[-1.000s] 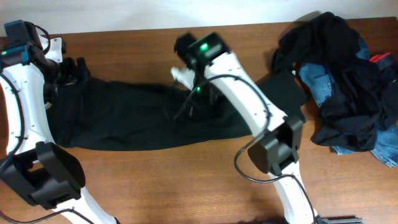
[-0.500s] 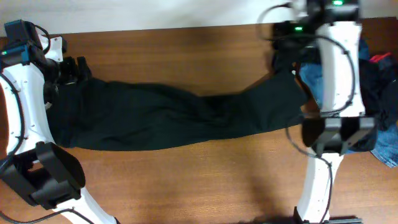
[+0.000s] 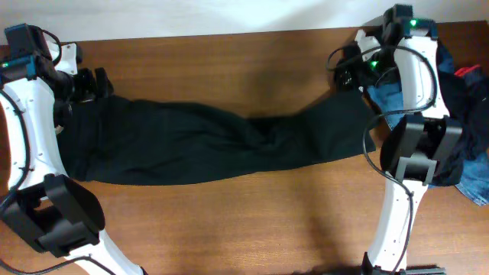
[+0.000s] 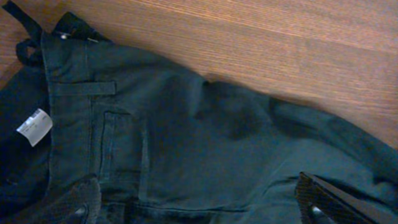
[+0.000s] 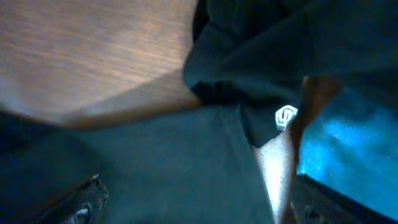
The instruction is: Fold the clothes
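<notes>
Brown wooden tabletop (image 3: 229,221) is carrying the long black trousers (image 3: 191,145), lying stretched left to right. We're hovering the left gripper (image 3: 88,82) at the waistband and the right gripper (image 3: 348,70) at the leg end, both with jaws spread wide, holding nothing. The heap of dark garments and blue denim jeans (image 3: 428,114) is touching that leg end, so we're risking pinching the wrong fabric. A second ago our right arm was over the trousers' middle.
</notes>
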`<state>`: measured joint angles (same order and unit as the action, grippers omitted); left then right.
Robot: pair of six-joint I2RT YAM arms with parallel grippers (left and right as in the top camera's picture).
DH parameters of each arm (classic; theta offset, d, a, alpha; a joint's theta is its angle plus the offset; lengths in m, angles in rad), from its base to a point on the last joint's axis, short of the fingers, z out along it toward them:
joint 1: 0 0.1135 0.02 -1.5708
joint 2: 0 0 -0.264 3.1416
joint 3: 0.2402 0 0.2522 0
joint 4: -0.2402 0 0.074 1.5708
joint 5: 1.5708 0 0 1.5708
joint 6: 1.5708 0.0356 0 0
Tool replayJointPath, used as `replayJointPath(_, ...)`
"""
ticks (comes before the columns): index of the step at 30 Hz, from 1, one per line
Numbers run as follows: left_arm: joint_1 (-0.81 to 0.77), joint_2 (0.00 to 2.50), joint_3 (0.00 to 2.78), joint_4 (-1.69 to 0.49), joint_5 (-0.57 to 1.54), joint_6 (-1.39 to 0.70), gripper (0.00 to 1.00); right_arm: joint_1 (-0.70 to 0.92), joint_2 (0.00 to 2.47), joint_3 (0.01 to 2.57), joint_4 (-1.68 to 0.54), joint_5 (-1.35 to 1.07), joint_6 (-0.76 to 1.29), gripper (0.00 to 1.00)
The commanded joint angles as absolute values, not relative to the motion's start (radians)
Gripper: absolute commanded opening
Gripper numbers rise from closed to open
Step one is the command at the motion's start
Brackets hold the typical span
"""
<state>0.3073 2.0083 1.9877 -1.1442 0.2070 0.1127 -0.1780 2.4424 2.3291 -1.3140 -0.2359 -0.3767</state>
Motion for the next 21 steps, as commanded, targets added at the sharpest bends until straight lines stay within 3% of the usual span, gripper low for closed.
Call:
replayJointPath(1, 0.310, 1.985, 2.002, -1.140, 0.222, 0.129, 0.99, -0.191, 2.444, 2.258, -1.243, -0.263, -0.432, 0.99)
replayJointPath(16, 0.310, 1.986, 2.002, -1.138, 0.222, 0.129, 0.99, -0.190, 2.444, 2.119, -1.050, -0.339, -0.438, 1.00)
replayJointPath(21, 0.310, 1.986, 2.002, -1.137, 0.222, 0.129, 0.99, -0.190, 2.444, 2.119, -1.061, -0.370, -0.455, 0.92)
